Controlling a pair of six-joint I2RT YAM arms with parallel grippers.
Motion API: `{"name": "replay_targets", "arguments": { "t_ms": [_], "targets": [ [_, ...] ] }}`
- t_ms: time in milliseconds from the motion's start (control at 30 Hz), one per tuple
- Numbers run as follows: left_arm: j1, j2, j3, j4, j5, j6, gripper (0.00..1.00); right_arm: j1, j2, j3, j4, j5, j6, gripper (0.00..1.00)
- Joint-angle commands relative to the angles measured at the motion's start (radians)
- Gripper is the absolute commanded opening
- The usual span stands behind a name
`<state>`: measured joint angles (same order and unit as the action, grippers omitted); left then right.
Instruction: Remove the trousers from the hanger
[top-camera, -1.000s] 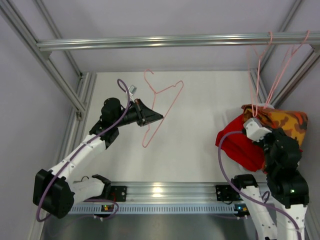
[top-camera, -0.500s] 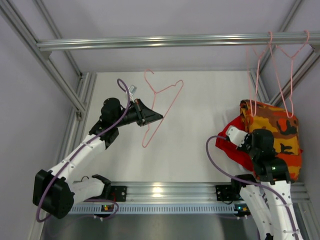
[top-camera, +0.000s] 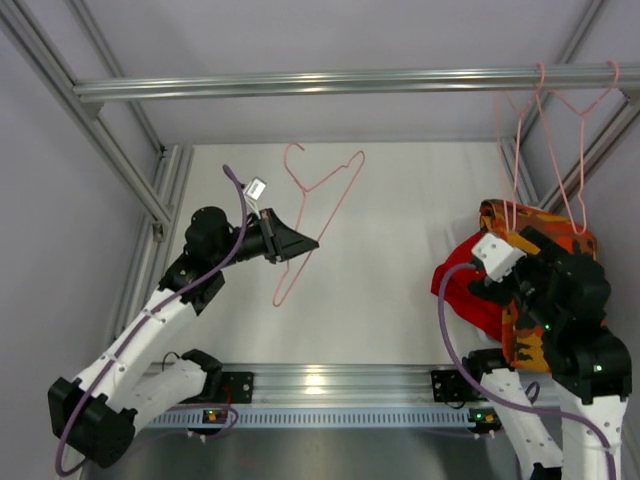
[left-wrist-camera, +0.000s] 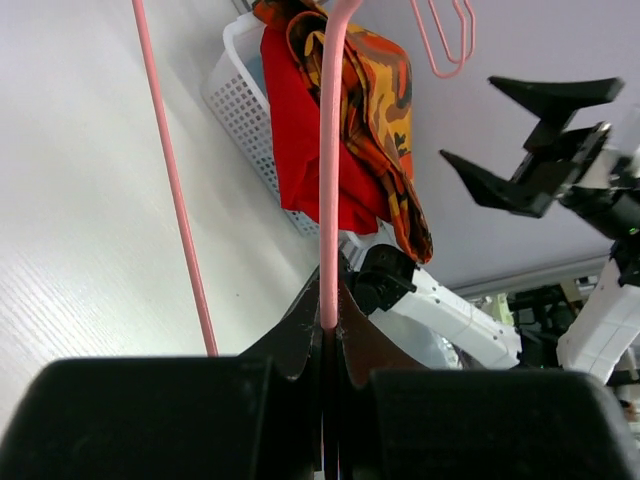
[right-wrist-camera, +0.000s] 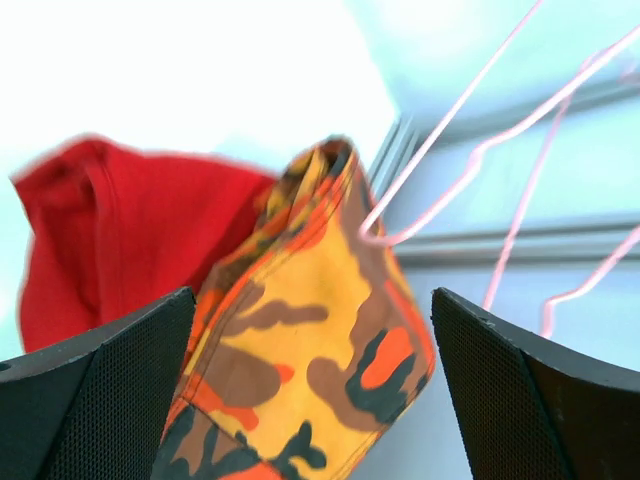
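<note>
1. The left gripper (top-camera: 298, 243) is over the middle of the white table (top-camera: 400, 200). Its jaws are pressed together on the wire of a bare pink hanger (top-camera: 318, 200). The left wrist view shows the wire pinched right at the fingertips, which the overhead view leaves unclear.
2. Only the left wrist view shows a white mesh basket (left-wrist-camera: 232, 85). The red garment (left-wrist-camera: 300, 160) drapes over its rim, and what lies inside I cannot tell.
3. The camouflage trousers (right-wrist-camera: 300, 350), orange-yellow with dark patches, lie at 3 o'clock against the red garment. They are draped over the basket, below the pink hangers (top-camera: 520, 130) hooked to the aluminium rail (top-camera: 300, 84).
4. The right gripper (right-wrist-camera: 312, 300) has its jaws spread wide and grips nothing. Its wrist view shows the camouflage cloth between the fingers, while the arm hides them from overhead.
</note>
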<state>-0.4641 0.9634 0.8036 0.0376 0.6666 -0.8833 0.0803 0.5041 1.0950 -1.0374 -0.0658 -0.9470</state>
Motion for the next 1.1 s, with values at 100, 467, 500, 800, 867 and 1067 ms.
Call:
{"name": "replay_targets", "arguments": {
  "t_ms": [100,467,500,800,867,1067],
  "targets": [
    [-0.05,-0.117,0.075,-0.126,-0.083,0.254,0.0,-0.007,-0.007,0.16,0.008,-0.273,0.181,1.0],
    [-0.073,0.009,0.386,-0.251,-0.334,0.426,0.0,-0.007,0.177,0.307,0.198,-0.331,0.442,0.99],
    [-0.073,0.027,0.419,-0.261,-0.344,0.42,0.0,-0.007,0.177,0.302,0.221,-0.331,0.453,1.0],
    [-0.146,0.23,0.637,-0.318,-0.527,0.364,0.0,-0.007,0.183,0.279,0.244,-0.321,0.475,0.99],
    [-0.151,0.261,0.663,-0.335,-0.564,0.333,0.0,-0.007,0.182,0.282,0.24,-0.313,0.472,0.99],
    [-0.159,0.354,0.747,-0.367,-0.656,0.219,0.0,-0.007,0.171,0.275,0.218,-0.298,0.452,0.99]
  ]
}}
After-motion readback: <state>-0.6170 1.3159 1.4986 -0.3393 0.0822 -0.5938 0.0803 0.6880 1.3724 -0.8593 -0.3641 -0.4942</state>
